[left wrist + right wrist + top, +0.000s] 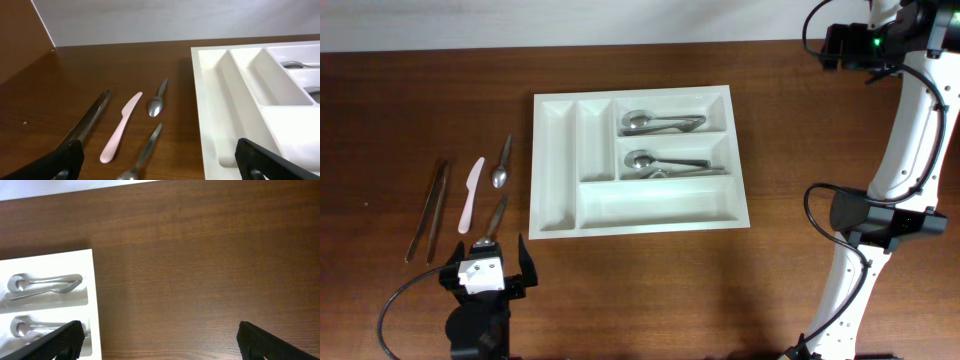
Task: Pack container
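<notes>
The white five-compartment container (560, 165) lies mid-table. Its upper (660, 122) and middle (665, 162) long compartments hold metal spoons, and the other three hold nothing. Left of it lie metal tongs (430, 208), a pale pink knife (472, 192), a spoon (502, 163) and a second metal utensil (492, 218). My left gripper (485, 265) is open and empty just in front of that utensil (145, 155), with the container's left wall (210, 100) to its right. My right gripper (885, 222) is open and empty over bare table (160, 340), right of the container (92, 305).
The knife (122, 127), tongs (92, 117) and spoon (157, 100) lie ahead of the left gripper. A white wall runs along the table's far edge. The right arm's raised gripper (870, 42) stands at the back right.
</notes>
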